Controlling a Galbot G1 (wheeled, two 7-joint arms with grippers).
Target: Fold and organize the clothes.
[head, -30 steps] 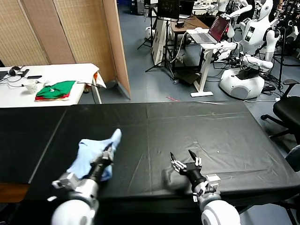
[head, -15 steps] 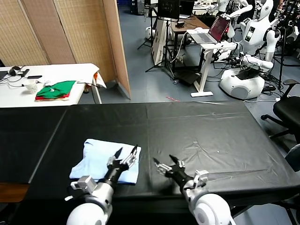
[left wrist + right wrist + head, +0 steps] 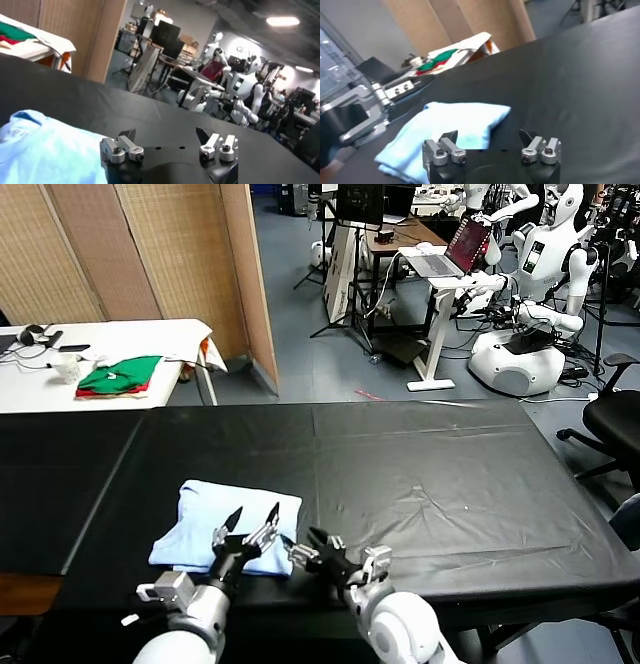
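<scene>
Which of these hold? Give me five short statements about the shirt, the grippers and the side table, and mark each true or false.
1. The light-blue shirt lies folded on the black table. True.
2. The left gripper grips the shirt. False: it is open above the shirt's near edge.
3. The right gripper is beside the shirt's right edge. True.
4. The green garment is on the black table. False: on the white table.
5. Both grippers hold cloth. False: neither.

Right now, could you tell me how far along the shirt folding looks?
Mostly done: the light-blue T-shirt lies as a folded bundle on the black table. In hand: nothing; the left gripper hovers open over its near edge, and the right gripper sits open beside it. Left: perhaps tidying the uneven edges.
</scene>
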